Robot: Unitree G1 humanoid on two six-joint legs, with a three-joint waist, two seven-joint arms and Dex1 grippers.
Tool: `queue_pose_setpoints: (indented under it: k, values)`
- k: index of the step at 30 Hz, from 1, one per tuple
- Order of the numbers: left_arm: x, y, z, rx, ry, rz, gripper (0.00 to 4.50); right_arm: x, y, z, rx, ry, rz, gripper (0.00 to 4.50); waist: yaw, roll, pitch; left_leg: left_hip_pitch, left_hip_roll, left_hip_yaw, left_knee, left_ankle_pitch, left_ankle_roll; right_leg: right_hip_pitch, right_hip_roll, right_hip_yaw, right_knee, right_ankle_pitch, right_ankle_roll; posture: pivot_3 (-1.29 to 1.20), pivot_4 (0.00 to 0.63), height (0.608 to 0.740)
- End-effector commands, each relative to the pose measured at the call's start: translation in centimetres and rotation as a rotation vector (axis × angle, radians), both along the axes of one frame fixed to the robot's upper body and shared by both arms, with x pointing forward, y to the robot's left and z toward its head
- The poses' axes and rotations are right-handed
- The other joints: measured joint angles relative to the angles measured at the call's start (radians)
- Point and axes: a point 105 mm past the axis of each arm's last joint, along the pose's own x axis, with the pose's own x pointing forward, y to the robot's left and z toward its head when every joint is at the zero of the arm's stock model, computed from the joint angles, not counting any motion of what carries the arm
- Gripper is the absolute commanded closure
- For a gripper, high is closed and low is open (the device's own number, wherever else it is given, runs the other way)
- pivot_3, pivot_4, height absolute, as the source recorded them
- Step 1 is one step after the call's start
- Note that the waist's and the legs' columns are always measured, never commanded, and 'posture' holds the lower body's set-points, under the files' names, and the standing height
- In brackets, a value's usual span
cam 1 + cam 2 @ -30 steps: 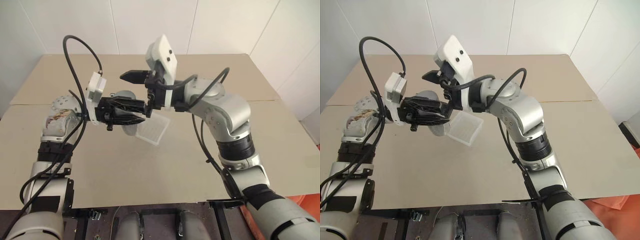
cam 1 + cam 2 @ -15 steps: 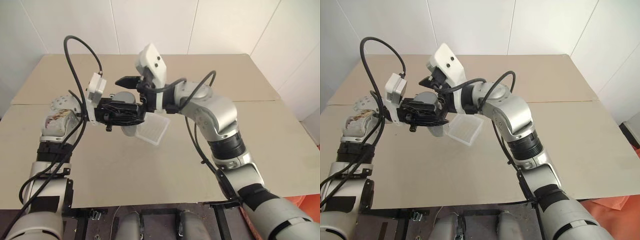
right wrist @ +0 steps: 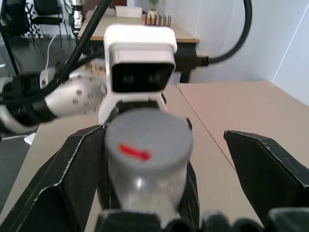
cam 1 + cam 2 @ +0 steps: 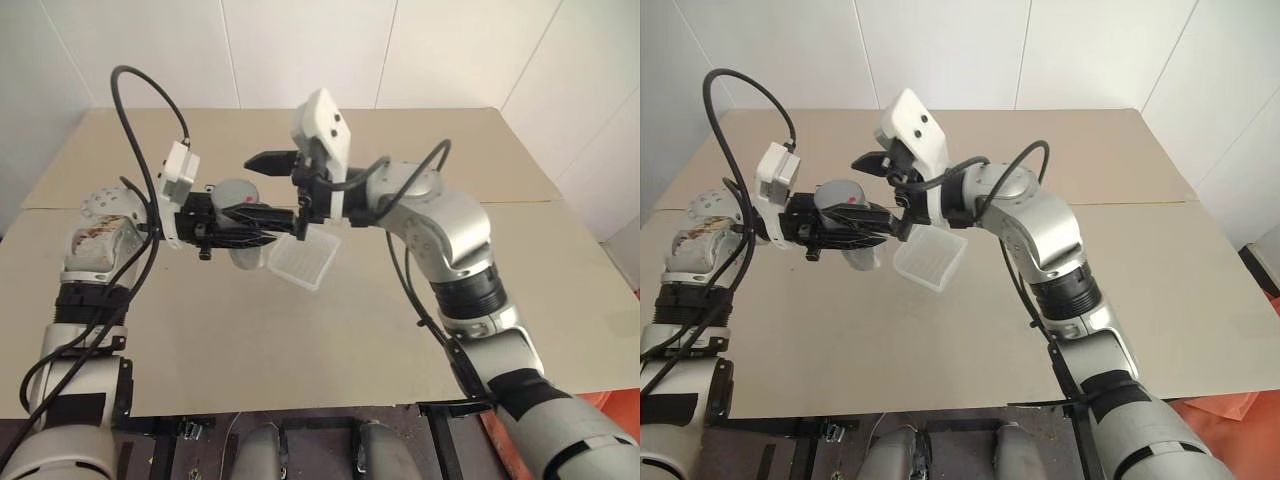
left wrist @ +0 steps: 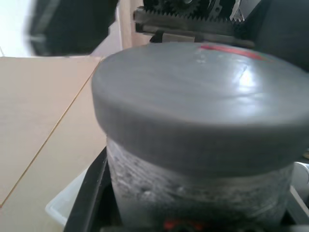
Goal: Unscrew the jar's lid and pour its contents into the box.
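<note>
Alignment comes first for this step, as I judge it: my right end effector should centre its two black fingers on the round flat light-grey screw lid before closing, squeeze the rim evenly, and twist about the jar's own axis while my left end effector keeps the body from turning with it. Any sideways pull could tip the small clear plastic cylindrical jar in its clamp. My left end effector is clamped tight on the jar's body, holding it upright above the tan desk, lid on top, with a small red mark on the lid. My right end effector stands wide apart, one finger on each side of the lid, not touching it and gripping nothing. Below and just to the right of the jar, the small shallow square box of translucent white plastic rests on the desk, waiting for the pour. I cannot make out the contents.
</note>
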Motion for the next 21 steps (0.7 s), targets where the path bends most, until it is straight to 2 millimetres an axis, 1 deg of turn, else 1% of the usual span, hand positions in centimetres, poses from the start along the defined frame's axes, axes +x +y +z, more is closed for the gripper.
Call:
queue_pose_setpoints:
  k: [1, 5, 7, 9, 12, 15, 18, 21]
  values:
    - [-1.3, 0.7, 1.7, -0.008, -0.069, -0.043, 2.56, 3.4, -5.0, 0.7, 0.023, -0.018, -0.240, 0.04, 0.004, 0.000, 0.000, 0.000, 0.000, 0.000, 0.000, 0.000, 0.000, 0.000, 0.000, 0.000, 0.000, 0.000, 0.000, 0.00, 0.150, 0.740]
    - [-1.3, 0.8, 1.6, -0.003, -0.067, -0.037, 2.56, 3.7, -6.1, 1.2, 0.033, -0.029, -0.274, 0.04, 0.003, 0.000, 0.000, 0.000, -0.001, 0.000, 0.000, 0.000, 0.000, 0.000, -0.001, 0.000, -0.001, 0.000, 0.000, 0.00, 0.150, 0.740]
    - [-1.2, 0.7, 1.6, -0.004, -0.065, -0.037, 2.56, 3.4, -6.3, 1.6, 0.047, -0.037, -0.272, 0.04, -0.004, 0.000, 0.000, 0.000, 0.000, 0.000, -0.001, 0.000, 0.000, 0.000, 0.000, 0.000, 0.000, 0.000, 0.000, 0.00, 0.150, 0.740]
    - [-1.2, 0.5, 1.4, -0.009, -0.059, -0.039, 2.56, 2.5, -6.0, 1.9, 0.061, -0.045, -0.241, 0.04, -0.009, 0.000, 0.000, 0.000, 0.000, 0.000, -0.001, 0.000, 0.000, -0.001, 0.001, 0.001, 0.000, 0.000, 0.000, 0.00, 0.150, 0.740]
    - [-0.8, 0.0, 1.1, -0.019, -0.049, -0.042, 2.56, -0.3, -4.8, 2.8, 0.088, -0.051, -0.111, 0.04, -0.006, 0.000, 0.000, 0.000, 0.000, 0.000, -0.001, 0.000, -0.001, -0.002, 0.001, 0.001, 0.000, 0.000, 0.000, 0.00, 0.150, 0.740]
    - [-0.5, -0.5, 1.0, -0.034, -0.037, -0.047, 2.56, -2.0, -3.7, 3.4, 0.107, -0.050, -0.038, 0.04, -0.001, 0.000, 0.000, 0.000, 0.000, 0.000, -0.001, 0.000, 0.000, -0.001, 0.000, 0.001, 0.000, 0.000, 0.000, 0.00, 0.150, 0.740]
    - [-0.2, -1.2, 0.8, -0.043, -0.037, -0.066, 2.56, -2.8, -1.9, 3.4, 0.102, -0.063, -0.012, 0.04, 0.001, 0.000, 0.000, 0.000, 0.000, 0.000, 0.000, 0.000, 0.000, 0.000, 0.000, 0.000, 0.000, 0.000, 0.000, 0.00, 0.150, 0.740]
    - [-0.1, -1.8, 0.8, -0.050, -0.040, -0.086, 2.56, -2.6, -0.5, 3.4, 0.105, -0.061, -0.012, 0.04, 0.001, 0.000, 0.000, 0.000, 0.000, 0.000, 0.000, 0.000, 0.000, 0.000, 0.000, 0.000, 0.001, 0.000, 0.000, 0.00, 0.150, 0.740]
